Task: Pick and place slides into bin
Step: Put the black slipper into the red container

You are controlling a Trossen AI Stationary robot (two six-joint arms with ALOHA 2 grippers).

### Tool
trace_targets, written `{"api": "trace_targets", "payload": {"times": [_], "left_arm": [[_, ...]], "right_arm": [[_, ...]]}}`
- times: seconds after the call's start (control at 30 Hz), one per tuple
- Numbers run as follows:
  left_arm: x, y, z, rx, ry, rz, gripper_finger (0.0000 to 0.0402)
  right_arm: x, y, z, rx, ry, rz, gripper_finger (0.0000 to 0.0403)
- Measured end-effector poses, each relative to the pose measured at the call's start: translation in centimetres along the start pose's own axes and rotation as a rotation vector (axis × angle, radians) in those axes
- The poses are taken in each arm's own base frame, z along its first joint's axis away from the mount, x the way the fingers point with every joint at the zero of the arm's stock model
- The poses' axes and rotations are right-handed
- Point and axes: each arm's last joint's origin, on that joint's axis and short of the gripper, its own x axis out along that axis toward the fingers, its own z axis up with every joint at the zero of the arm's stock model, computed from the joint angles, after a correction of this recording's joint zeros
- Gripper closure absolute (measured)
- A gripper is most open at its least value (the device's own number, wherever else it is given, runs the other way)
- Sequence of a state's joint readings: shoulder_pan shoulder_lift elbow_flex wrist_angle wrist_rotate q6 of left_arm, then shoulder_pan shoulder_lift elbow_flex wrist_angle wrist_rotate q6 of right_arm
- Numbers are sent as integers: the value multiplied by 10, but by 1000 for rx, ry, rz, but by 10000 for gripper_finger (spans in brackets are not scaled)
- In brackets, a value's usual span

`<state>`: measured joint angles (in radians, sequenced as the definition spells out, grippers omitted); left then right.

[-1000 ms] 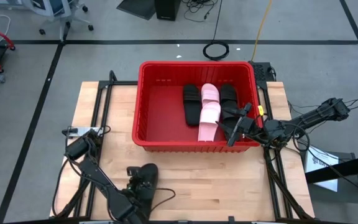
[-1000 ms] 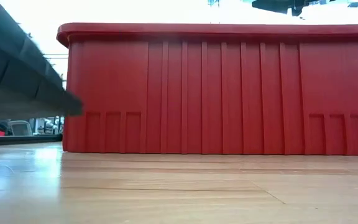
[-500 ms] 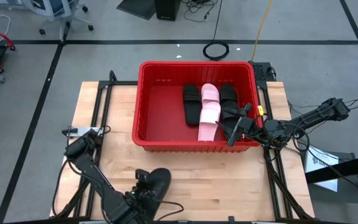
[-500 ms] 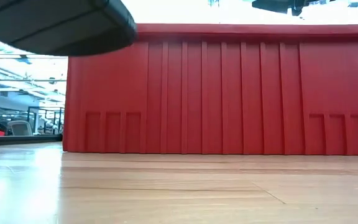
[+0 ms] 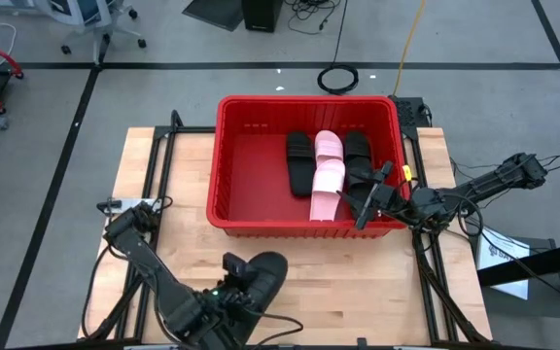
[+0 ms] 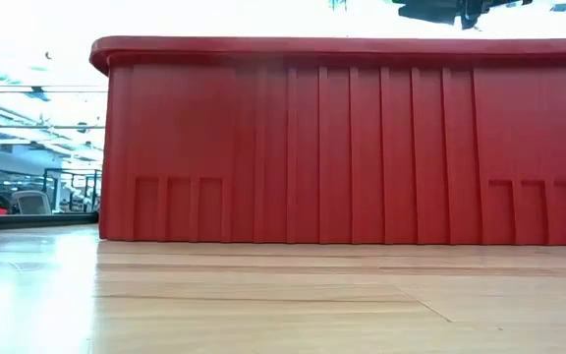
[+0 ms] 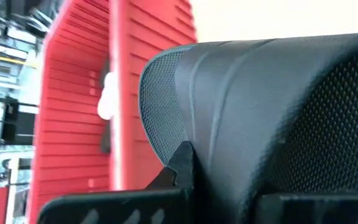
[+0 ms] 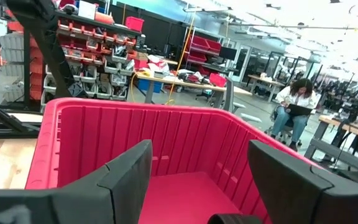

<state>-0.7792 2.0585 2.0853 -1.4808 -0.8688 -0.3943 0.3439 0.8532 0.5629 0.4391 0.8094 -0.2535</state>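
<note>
No brand, label or legible writing anywhere on the red bin [image 5: 236, 160], the sandals or the arms.

At the table's [image 5: 144, 175] six o'clock edge, left gripper [image 5: 246, 284] clamped on a black slide [image 5: 263, 273], lifted clear of the wood, toe aimed toward one o'clock at the bin's near wall. In the left wrist view, that slide's textured strap [image 7: 260, 112] filling most of the picture, a dark gripper finger across the bottom in front of it; only a strip of red rim and ribbed wall left showing beside it.

Inside the bin, toward its three o'clock half: two black slides [image 5: 300, 161] and two pale pink slides [image 5: 328, 175] side by side, a further black one [image 5: 363, 176] partly covered by the right arm. Exact count of black pairs under that arm hard to settle.

Right gripper [image 5: 369, 202] hovering over the bin's four o'clock corner, fingers [image 8: 126, 174] spread wide with nothing between them, red interior visible in the gap.

Low view: only the bin's ribbed outer wall [image 6: 342, 147], contents hidden behind it. Seated person [image 8: 294, 99] far off in the room.
</note>
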Motion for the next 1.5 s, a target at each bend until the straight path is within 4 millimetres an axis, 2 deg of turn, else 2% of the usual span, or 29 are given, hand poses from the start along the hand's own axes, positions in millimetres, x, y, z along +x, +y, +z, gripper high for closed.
{"api": "trace_targets", "payload": {"times": [0.2, 0.53, 0.73, 0.97, 1.17, 1.33, 1.5], "left_arm": [[-13, 46, -2, -14, -40, 55, 376], [-39, 149, -28, -90, -98, 177, 393], [-36, 206, -47, -161, -68, 250, 370], [-8, 256, -55, -148, 4, 269, 368], [26, 301, -60, -142, -37, 184, 370], [64, 337, -74, -163, -58, 199, 371], [101, 359, -93, -218, -56, 245, 371]], "right_arm": [[0, 0, 0, 33, 2, 3, 149], [0, 0, 0, 34, 2, 4, 149], [0, 0, 0, 33, 2, 4, 149], [0, 0, 0, 16, 2, 3, 149], [0, -2, -1, -26, 18, -62, 149], [-1, -5, -1, -82, 51, -178, 149], [1, -10, -1, -121, 65, -230, 149]]}}
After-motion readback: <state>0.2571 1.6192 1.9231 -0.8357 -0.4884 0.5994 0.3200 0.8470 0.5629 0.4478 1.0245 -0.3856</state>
